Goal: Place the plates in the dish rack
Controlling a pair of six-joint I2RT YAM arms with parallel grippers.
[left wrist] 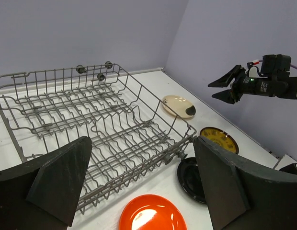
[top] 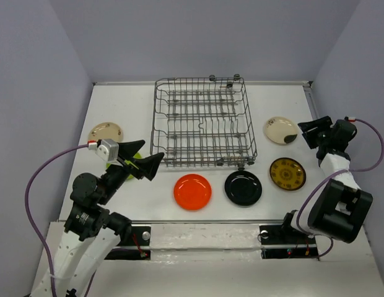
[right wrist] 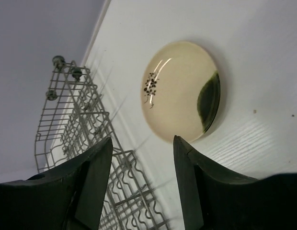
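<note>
At right rear of tabletop [top: 148, 207], right claw [right wrist: 142, 141], spread apart, faces cream plate [right wrist: 179, 91]; best straddle its rim squarely; left claw [top: 147, 154] apart too.

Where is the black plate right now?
In the top view, the black plate lies by the dish rack's near right corner, between the orange plate and the yellow-patterned brown plate.
</note>
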